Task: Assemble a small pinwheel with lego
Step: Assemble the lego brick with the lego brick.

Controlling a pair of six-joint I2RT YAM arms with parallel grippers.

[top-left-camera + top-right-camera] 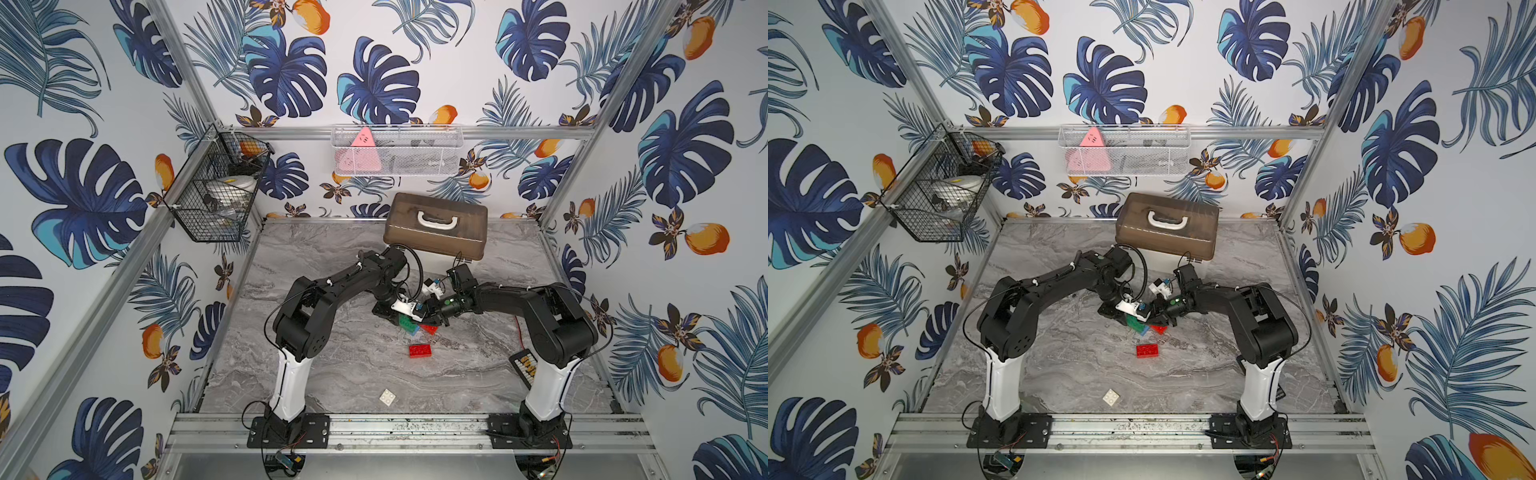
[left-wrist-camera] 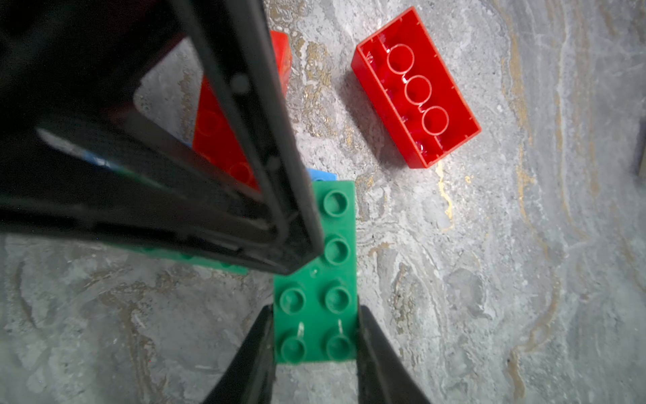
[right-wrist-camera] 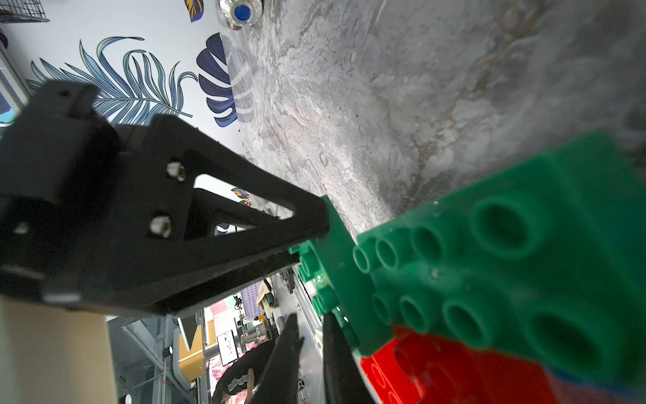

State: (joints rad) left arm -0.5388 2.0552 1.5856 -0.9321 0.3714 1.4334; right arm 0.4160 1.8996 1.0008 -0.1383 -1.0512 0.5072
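Pinching the green brick [image 2: 335, 250] edgewise, the left gripper [image 2: 314, 311] holds fast. The right gripper [image 3: 311, 318] seems clenched; other bricks lie close by them.

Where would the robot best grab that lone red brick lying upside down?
Probably across its two long side walls, at mid-length, coming straight down from above. The red brick lies flat, hollow side up, apart from the green brick, so both long walls are free.
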